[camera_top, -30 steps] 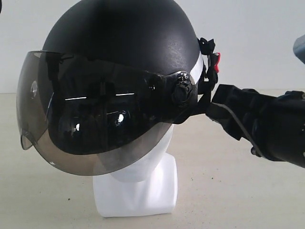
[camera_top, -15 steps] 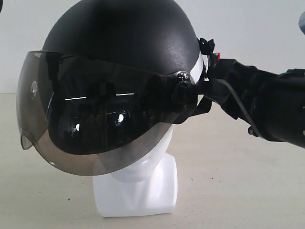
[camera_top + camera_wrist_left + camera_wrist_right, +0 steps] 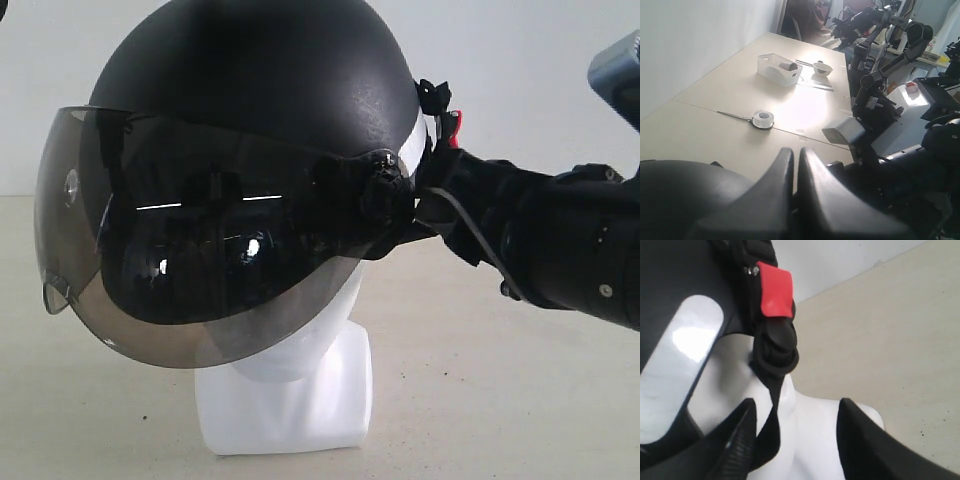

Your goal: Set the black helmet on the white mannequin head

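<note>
1. Right wrist view: the right claw (image 3: 796, 407) stands open, its fingers (image 3: 735, 435) either side of the hanging black strap (image 3: 771, 410), gripping nothing.
2. If it shuts or pulls away carelessly, we judge it could snag that strap or the buckle (image 3: 777, 342) under the red tab (image 3: 776, 292).
3. A snag would drag the black helmet (image 3: 260, 90), seated on the white mannequin head (image 3: 300, 390), askew or off.
4. We think a hard tug could tip the head on the bench (image 3: 480, 400).
5. The left claw (image 3: 796, 170) is closed and empty.
</note>
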### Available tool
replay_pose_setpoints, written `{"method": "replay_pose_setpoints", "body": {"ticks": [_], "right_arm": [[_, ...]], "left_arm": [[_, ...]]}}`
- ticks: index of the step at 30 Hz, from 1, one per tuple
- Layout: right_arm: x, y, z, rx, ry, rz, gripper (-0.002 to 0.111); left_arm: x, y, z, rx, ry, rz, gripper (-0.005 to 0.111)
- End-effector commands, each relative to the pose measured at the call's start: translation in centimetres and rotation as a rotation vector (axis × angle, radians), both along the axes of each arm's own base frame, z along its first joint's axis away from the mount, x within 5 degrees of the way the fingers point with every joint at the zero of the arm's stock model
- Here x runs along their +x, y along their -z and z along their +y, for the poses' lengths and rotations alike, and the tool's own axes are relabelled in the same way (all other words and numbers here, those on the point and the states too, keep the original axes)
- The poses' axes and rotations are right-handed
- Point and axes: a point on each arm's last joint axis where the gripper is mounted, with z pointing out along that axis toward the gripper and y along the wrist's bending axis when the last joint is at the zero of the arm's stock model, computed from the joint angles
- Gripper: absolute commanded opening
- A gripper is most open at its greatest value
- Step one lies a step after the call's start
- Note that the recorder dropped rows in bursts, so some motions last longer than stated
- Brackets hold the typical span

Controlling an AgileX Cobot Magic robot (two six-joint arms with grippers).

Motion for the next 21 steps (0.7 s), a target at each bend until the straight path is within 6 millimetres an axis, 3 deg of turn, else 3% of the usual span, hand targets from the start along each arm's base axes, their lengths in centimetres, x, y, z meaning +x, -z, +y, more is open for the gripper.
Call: {"method": "replay_pose_setpoints", "body": {"ticks": [1, 8, 17, 21], "right_arm": [[0.38, 0.42, 0.47, -0.013, 0.002, 0.010, 0.047], [0.62, 0.20, 0.34, 0.001, 0.030, -0.015, 0.044], [0.80, -0.09, 0.25, -0.013, 0.037, -0.066, 0.000], [0.95, -0.16, 0.04, -0.020, 0.063, -0.078, 0.000]], "left_arm": [[-0.16, 0.00, -0.05, -0.007, -0.010, 0.018, 0.005], [-0.16, 0.00, -0.05, -0.003, -0.008, 0.002, 0.005], [-0.21, 0.00, -0.06, 0.002, 0.001, -0.016, 0.005], [-0.19, 0.00, -0.06, 0.010, 0.005, -0.051, 0.005]]}}
